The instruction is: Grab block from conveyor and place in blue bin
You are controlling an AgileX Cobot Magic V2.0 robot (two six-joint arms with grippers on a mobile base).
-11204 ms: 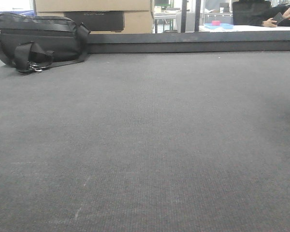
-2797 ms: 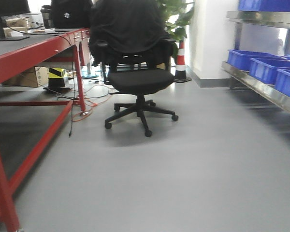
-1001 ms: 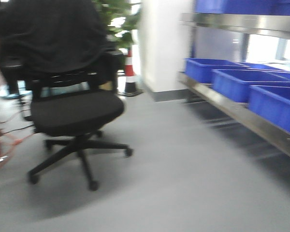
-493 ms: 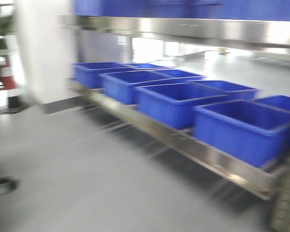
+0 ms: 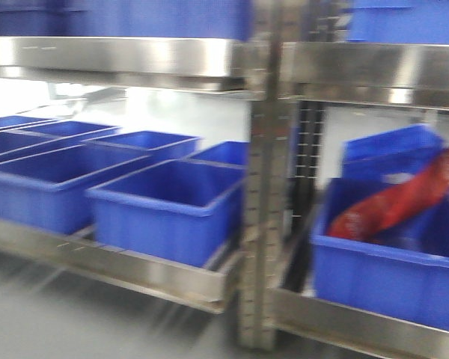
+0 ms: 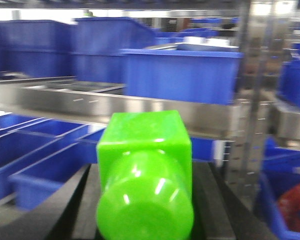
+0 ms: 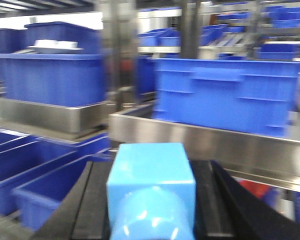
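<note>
Block (image 6: 142, 145) of glossy bright green, square-bodied with a rounded near end, clamped between the black jaws of the left gripper (image 6: 146, 172); a light blue block (image 7: 151, 175) held the same way in the right gripper (image 7: 151, 165). Lower ends of both cut off by the frame. Behind, blurred blue bins (image 5: 165, 224) on steel shelving (image 5: 135, 265), one with a red smear (image 5: 396, 202) too blurred to name.

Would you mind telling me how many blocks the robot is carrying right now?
2. A green block is gripped in the left claw and a light blue block in the right claw. No others show, though some may be hidden.
</note>
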